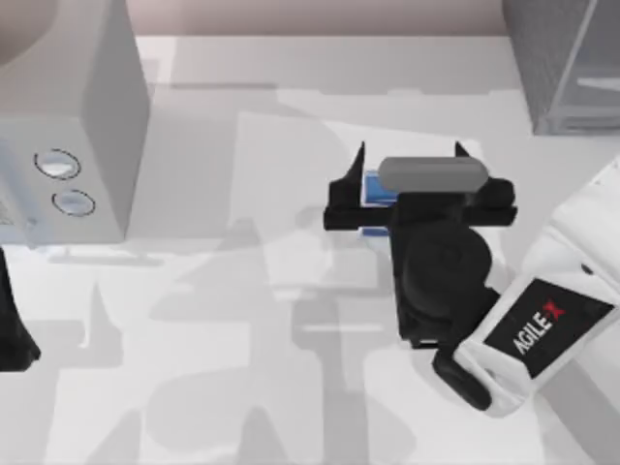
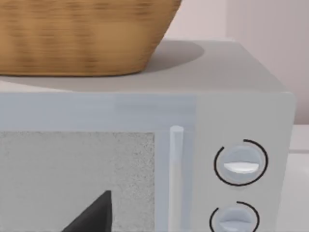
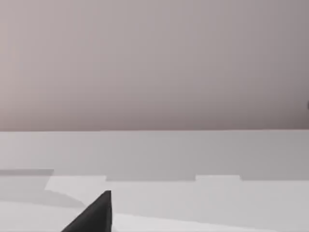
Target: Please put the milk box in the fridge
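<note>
The milk box point(image 1: 372, 190) lies on the table right of centre. Only slivers of its blue and white show, because the black cross bar of my right gripper point(image 1: 409, 153) hangs over it. That gripper is open, its two pointed fingers spread wide and aimed at the table's far edge. One dark fingertip point(image 3: 94, 215) shows in the right wrist view, with bare table and wall beyond. The fridge point(image 1: 567, 63), dark grey with a pale frame, stands at the far right corner. My left gripper point(image 1: 12, 334) is parked at the left edge.
A light grey box with two round dials point(image 1: 68, 126) stands at the far left. In the left wrist view a wicker basket point(image 2: 82, 34) rests on top of it, behind my left fingertip point(image 2: 91, 217). Bare table lies between the two appliances.
</note>
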You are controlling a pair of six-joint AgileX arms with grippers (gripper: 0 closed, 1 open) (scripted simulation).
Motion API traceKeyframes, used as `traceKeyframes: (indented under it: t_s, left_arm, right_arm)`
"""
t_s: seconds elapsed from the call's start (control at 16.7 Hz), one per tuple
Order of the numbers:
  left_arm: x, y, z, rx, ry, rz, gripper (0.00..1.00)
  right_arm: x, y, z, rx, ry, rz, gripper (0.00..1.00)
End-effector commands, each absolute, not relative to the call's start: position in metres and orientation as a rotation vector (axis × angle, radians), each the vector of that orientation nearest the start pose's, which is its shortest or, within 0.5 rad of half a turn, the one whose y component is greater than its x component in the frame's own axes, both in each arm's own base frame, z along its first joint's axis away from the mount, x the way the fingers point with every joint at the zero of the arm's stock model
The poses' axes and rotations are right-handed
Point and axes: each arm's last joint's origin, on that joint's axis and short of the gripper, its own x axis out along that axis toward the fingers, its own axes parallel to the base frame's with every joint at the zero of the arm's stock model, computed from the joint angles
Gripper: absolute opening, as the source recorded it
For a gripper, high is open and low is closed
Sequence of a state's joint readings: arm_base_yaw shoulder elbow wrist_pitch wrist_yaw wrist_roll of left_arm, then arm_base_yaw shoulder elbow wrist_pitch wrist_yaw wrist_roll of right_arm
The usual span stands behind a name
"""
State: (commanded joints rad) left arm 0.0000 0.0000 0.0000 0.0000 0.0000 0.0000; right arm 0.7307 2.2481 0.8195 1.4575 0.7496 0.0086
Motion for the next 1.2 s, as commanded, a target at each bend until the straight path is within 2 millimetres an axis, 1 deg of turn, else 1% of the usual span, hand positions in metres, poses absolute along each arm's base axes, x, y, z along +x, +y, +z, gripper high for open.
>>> traceKeyframes:
  t_s: [0.18, 0.3, 0.36, 0.42, 0.78, 0.9, 1.2]
  left_arm:
    - [0.106, -0.001, 0.16, 0.0, 0.0, 0.0, 1.0]
    - [0.106, -0.001, 0.16, 0.0, 0.0, 0.0, 1.0]
    - [0.106, -0.001, 0.16, 0.0, 0.0, 0.0, 1.0]
    - [0.106, -0.001, 0.16, 0.0, 0.0, 0.0, 1.0]
    - [0.106, -0.001, 0.16, 0.0, 0.0, 0.0, 1.0]
    - [0.106, -0.001, 0.16, 0.0, 0.0, 0.0, 1.0]
    - [0.106, -0.001, 0.16, 0.0, 0.0, 0.0, 1.0]
  right_arm:
    - [0.283, 0.252, 0.029, 0.008, -0.012, -0.003, 1.0]
    - [0.278, 0.256, 0.011, 0.003, -0.004, -0.008, 1.0]
    - [0.276, 0.257, 0.005, 0.001, -0.002, -0.009, 1.0]
    - [0.275, 0.258, 0.002, 0.0, 0.0, -0.01, 1.0]
    - [0.277, 0.256, 0.002, -0.002, 0.002, -0.013, 1.0]
    - [0.286, 0.258, 0.002, 0.0, 0.0, -0.01, 1.0]
    - [0.32, 0.258, 0.001, 0.0, 0.0, -0.01, 1.0]
